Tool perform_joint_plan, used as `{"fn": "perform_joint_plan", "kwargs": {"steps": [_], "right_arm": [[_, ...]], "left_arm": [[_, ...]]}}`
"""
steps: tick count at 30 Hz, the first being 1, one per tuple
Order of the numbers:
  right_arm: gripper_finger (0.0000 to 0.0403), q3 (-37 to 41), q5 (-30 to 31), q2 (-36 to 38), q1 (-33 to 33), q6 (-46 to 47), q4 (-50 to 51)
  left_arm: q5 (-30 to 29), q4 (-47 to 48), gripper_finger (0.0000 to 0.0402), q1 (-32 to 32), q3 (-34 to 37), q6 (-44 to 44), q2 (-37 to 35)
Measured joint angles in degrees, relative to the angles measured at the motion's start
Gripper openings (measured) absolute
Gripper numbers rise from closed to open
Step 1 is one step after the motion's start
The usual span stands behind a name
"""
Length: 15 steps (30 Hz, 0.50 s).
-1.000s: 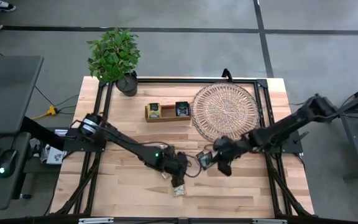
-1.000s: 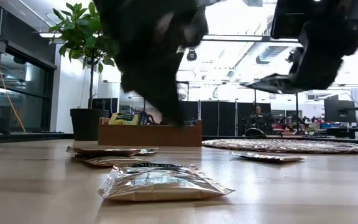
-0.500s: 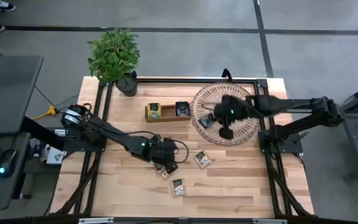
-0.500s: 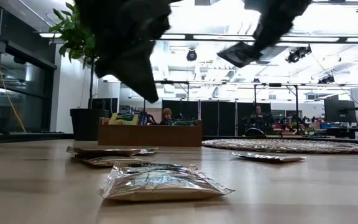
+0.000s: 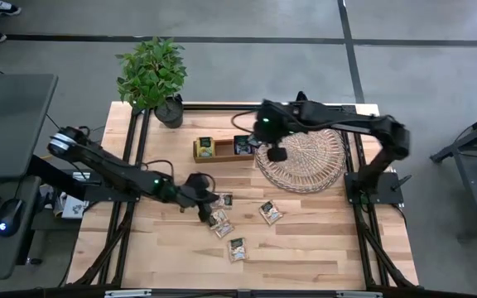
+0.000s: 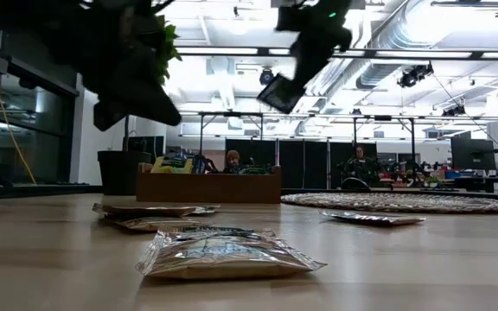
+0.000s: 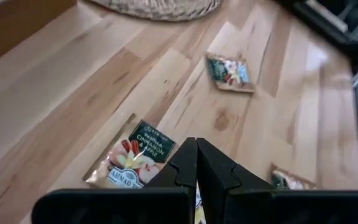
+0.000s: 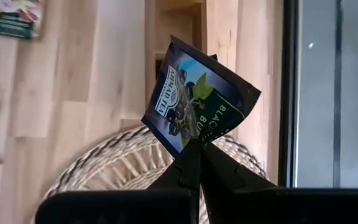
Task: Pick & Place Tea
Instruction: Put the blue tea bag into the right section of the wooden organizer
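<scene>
Two arms are over my table (image 5: 305,248), and the big things first: the round wicker tray (image 5: 313,161) sits far right, with the potted plant (image 5: 151,74) off the far left corner. Just left of the tray I've got the narrow wooden box (image 5: 222,150), already showing sachets in two of its compartments; I cannot tell about the third.

My right gripper (image 5: 277,152) hangs up in the air at the tray's left edge, right beside the box's right end. Its jaws are clenched on one corner of a dark navy sachet (image 8: 194,102), which sticks up tilted past the fingertips in the right wrist view, with the tray's weave below it. In the low view that same sachet (image 6: 281,92) hangs high above the table.

My left gripper (image 5: 199,189) is lower, left of centre, fingers pressed tight together with nothing between them. Just beyond its tips lies a beige sachet (image 7: 132,155), flat on the wood.

Loose tea on the table, as I see it from above: one sachet (image 5: 226,199) just right of the left gripper, two overlapping ones (image 5: 219,223) a little nearer, another (image 5: 269,213) out to the right, and the nearest sachet (image 5: 238,248) alone toward the near edge.
</scene>
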State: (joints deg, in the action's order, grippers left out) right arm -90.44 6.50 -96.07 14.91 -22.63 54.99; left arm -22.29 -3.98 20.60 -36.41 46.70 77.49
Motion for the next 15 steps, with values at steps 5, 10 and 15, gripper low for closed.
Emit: {"fn": "perform_joint_plan", "kwargs": {"steps": [5, 10, 15], "right_arm": [[0.0, -9.9, 3.5, -11.0, 0.1, -3.2, 4.0], [0.0, -16.7, 9.0, -19.5, 0.3, -6.0, 6.8], [0.0, -17.8, 13.4, -23.1, 0.3, -10.3, 7.0]], "left_arm": [[-0.5, -3.4, 0.0001, 0.0, 4.6, -1.5, -4.8], [0.6, -10.5, 0.0001, 0.0, 9.5, -2.5, -6.9], [1.0, -16.6, 0.0001, 0.0, 12.3, -1.4, -6.9]]}}
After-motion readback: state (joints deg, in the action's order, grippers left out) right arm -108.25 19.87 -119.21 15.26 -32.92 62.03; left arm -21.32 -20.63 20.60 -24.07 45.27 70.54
